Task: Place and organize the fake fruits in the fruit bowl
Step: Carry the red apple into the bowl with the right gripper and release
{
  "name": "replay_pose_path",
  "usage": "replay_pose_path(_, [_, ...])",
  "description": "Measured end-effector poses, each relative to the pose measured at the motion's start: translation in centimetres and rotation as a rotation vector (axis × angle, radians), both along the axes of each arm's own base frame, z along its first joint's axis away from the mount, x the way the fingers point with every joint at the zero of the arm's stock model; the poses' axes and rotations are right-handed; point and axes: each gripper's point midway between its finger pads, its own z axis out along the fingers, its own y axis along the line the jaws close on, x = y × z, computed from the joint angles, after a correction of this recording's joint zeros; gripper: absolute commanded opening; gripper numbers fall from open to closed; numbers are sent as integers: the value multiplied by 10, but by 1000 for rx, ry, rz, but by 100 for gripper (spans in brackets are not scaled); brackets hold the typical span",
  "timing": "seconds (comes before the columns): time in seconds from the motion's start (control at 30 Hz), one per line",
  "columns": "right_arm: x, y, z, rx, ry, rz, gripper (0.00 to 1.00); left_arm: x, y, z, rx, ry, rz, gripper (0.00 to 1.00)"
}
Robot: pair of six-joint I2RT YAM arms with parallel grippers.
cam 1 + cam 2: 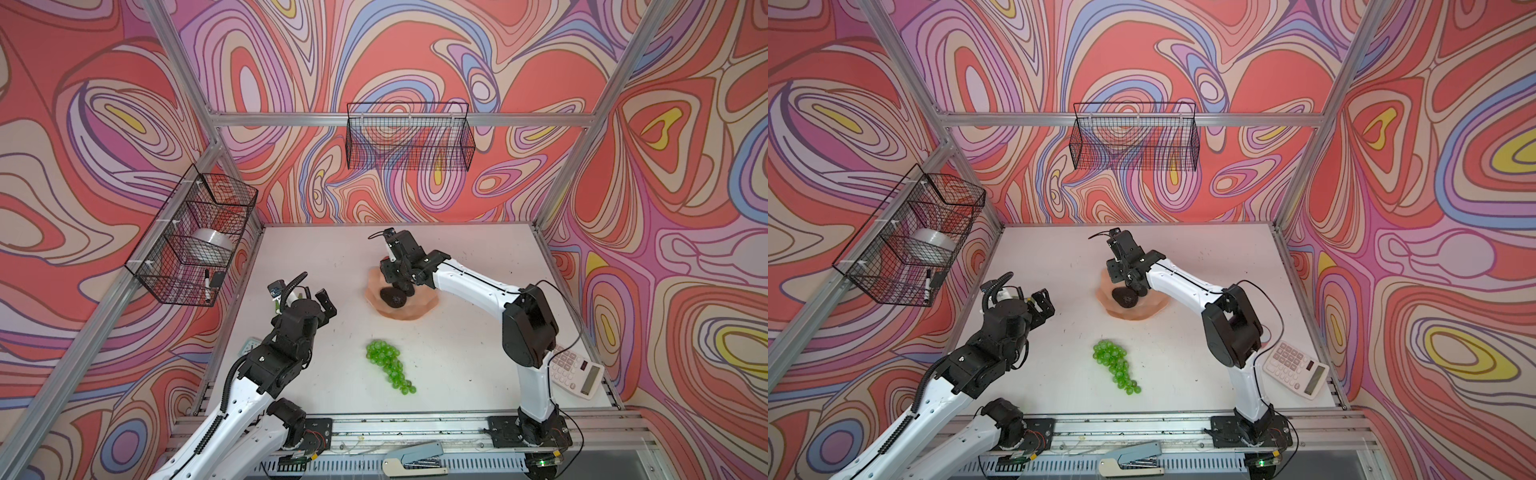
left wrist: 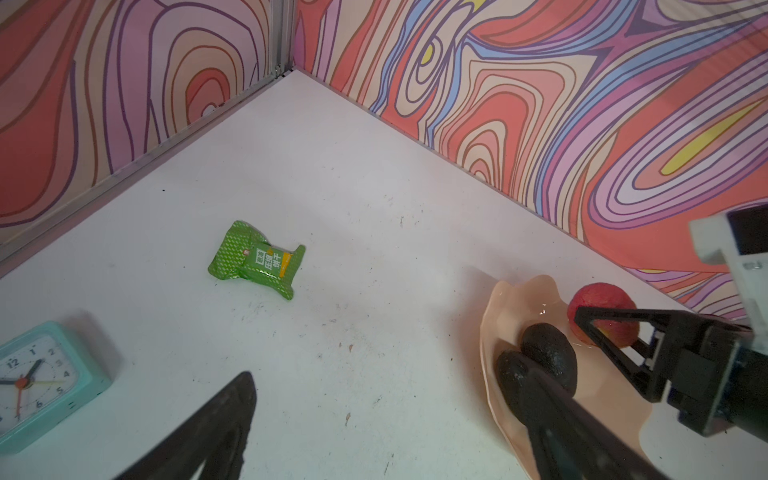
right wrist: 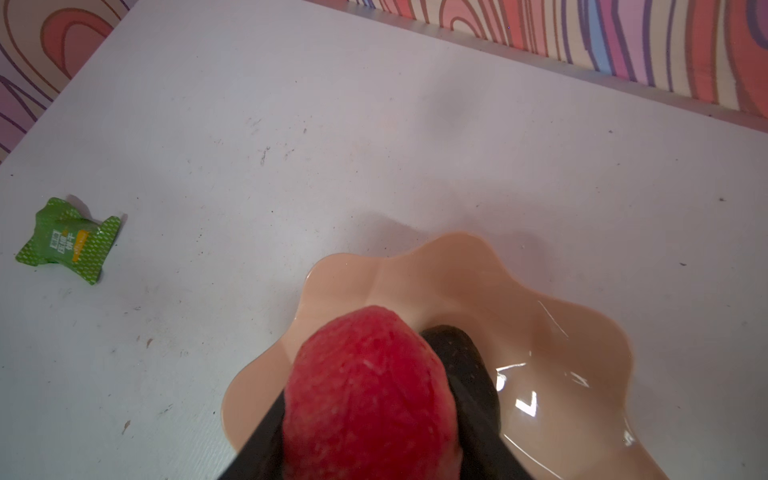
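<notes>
The peach-pink fruit bowl sits mid-table with two dark avocados lying side by side in it; the top views show one avocado. My right gripper hangs over the bowl, shut on the red apple, which the gripper hides in both top views. The green grapes lie on the table in front of the bowl. My left gripper is open and empty, left of the bowl.
A green packet lies far left on the table and a teal clock stands near the left edge. A calculator is at the right front, a stapler on the front rail. Wire baskets hang on the walls.
</notes>
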Motion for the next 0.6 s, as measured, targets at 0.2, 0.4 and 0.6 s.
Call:
replay_pose_path(0.2, [10,9,-43,-41,50,19,47,-7,6,1,5,-1,12,100])
replay_pose_path(0.4, [9,8,-62,-67,77,21,49,-8,7,1,5,-4,14,100])
replay_pose_path(0.6, [10,7,-65,-71,79,17,59,-9,7,-3,12,3,12,100])
